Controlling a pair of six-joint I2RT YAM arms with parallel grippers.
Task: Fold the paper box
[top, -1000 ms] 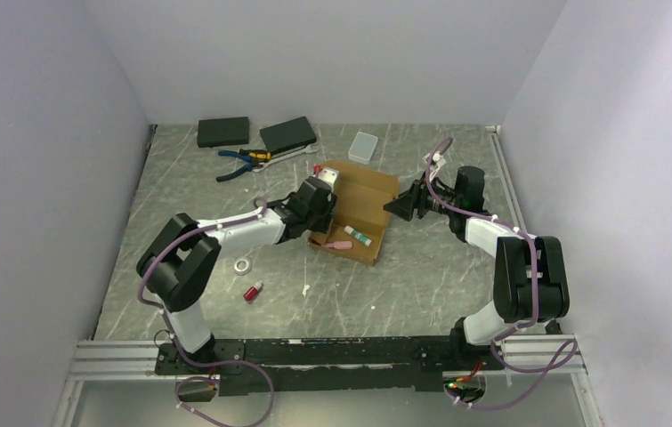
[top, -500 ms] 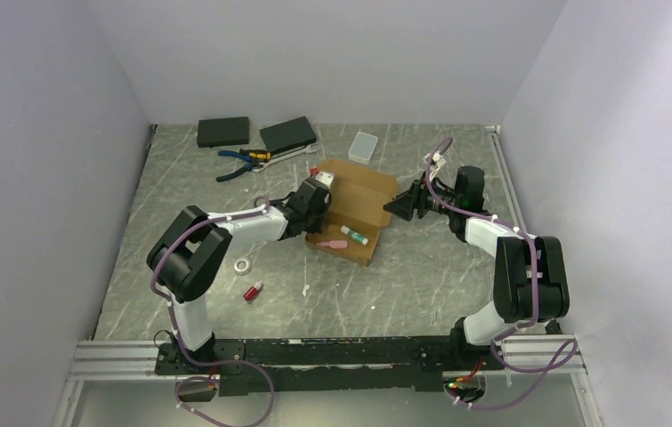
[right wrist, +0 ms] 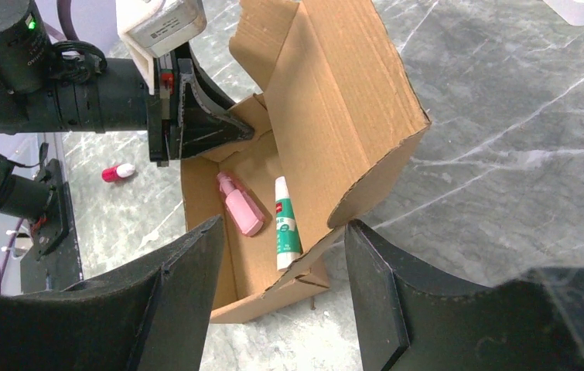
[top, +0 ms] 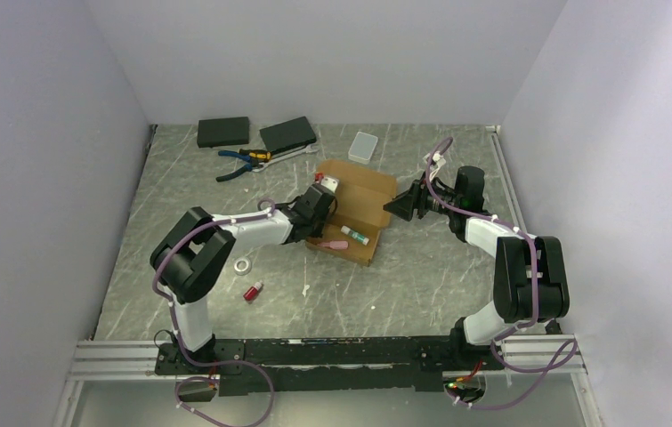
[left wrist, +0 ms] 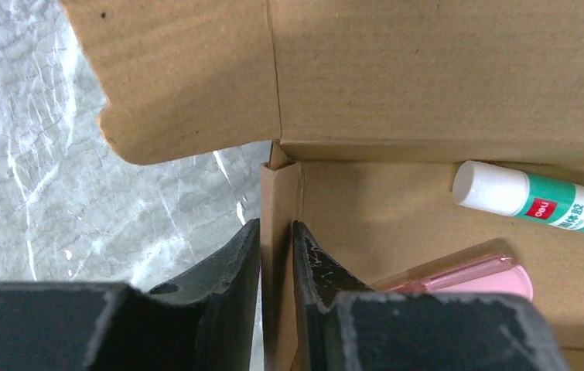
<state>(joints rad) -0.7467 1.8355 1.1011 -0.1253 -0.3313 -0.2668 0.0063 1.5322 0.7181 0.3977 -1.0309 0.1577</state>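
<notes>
Your left end effector (left wrist: 277, 232) is nearly closed and pinches the paper box (left wrist: 428, 69) by its upright side wall. One finger is outside over the bench (left wrist: 80, 193), the other inside the tray. So the box sits right at those fingertips and runs ahead of them, open, with its lid panel standing up beyond.

Just beside the inner finger lies a pink bottle (left wrist: 466, 274); whether they touch, can't tell. A little further in, a glue stick (left wrist: 536, 202) lies flat on the box floor, white cap toward the end effector.

Your right end effector (right wrist: 282, 226) is on the opposite side of the box, facing the left one. Its fingers are spread wide and grip nothing. The box's near corner and the curved edge of its lid flap sit just ahead, between the fingers; contact there, can't tell.

Back from the left end effector, toward the arm bases, are a small white ring (top: 242, 264) and then a red bottle (top: 253, 290), both apart from the box.

Beyond the box, well off from both end effectors, are pliers (top: 243, 160), a translucent case (top: 363, 146) and two flat black boxes (top: 223, 132) (top: 287, 133) near the far wall.
</notes>
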